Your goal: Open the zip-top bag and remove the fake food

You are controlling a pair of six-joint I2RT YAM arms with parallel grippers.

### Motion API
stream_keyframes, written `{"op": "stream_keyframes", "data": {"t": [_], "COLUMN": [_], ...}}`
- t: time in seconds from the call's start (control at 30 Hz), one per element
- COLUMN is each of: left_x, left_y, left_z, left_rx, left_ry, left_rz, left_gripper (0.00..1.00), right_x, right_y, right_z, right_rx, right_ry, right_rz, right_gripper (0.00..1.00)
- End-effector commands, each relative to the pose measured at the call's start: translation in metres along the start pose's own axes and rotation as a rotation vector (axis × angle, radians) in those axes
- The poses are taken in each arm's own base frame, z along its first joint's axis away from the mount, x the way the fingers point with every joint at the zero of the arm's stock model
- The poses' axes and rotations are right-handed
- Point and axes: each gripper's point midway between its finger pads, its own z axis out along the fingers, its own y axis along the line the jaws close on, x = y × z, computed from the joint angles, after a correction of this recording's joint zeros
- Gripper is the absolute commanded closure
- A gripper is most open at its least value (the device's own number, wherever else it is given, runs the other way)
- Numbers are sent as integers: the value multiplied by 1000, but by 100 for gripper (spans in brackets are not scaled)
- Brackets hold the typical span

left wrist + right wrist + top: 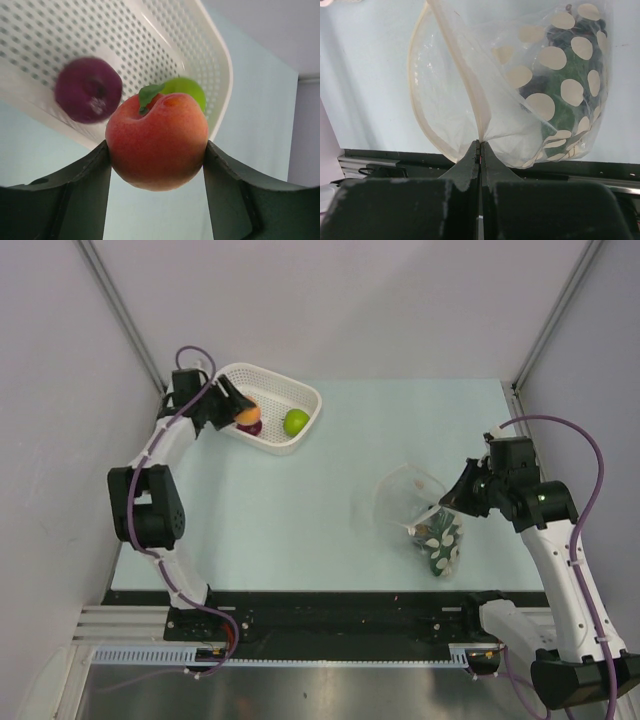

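Note:
The zip-top bag (415, 512) lies right of centre with its mouth open; dark grapes and a green piece (560, 95) show through its dotted panel. My right gripper (480, 142) is shut on the bag's rim (446, 502). My left gripper (240, 408) is shut on the orange-red fruit (157, 141) and holds it over the near edge of the white basket (305, 425). A purple onion-like piece (88, 90) and a lime-green ball (296, 422) lie in the basket.
The basket (210, 55) stands at the table's back left. Grey walls close in the left, back and right sides. A black rail (330, 610) runs along the near edge, by the arm bases.

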Motion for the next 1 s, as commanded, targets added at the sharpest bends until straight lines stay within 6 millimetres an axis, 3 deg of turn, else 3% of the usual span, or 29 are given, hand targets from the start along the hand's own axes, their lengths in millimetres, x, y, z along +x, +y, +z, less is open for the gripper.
{"op": "stream_keyframes", "data": {"t": [0.0, 0.1, 0.17, 0.23, 0.3, 0.33, 0.47, 0.6, 0.87, 0.97], "left_x": [22, 36, 50, 55, 52, 60, 52, 49, 34, 28], "left_y": [-23, -24, -35, -32, -33, -25, -31, -29, -41, -51], "left_z": [-12, -6, -1, 5, 9, 16, 27, 31, 23, 14], "left_rx": [28, 16, 27, 13, 2, -19, -20, -50, -57, -47], "left_ry": [16, 47, 80, 102, 110, 147, 152, 142, 99, 70], "left_rz": [47, 44, 61, 62, 65, 57, 69, 70, 96, 111], "left_gripper": [97, 94, 85, 70, 61, 59, 51, 25, 17, 5], "right_x": [-5, -6, -6, -6, -4, -4, -4, -5, -5, -5], "right_y": [5, 4, 4, 4, 3, 3, 2, 1, 1, 2], "right_z": [-13, -17, -19, -20, -20, -21, -21, -21, -20, -19], "right_rx": [-30, -26, -28, -28, -27, -28, -26, -25, -29, -39], "right_ry": [-34, -47, -51, -55, -54, -57, -60, -65, -65, -59], "right_rz": [-46, -55, -62, -63, -61, -63, -61, -58, -67, -71], "right_gripper": [100, 100, 100, 100, 100, 100, 100, 100, 100, 100]}}
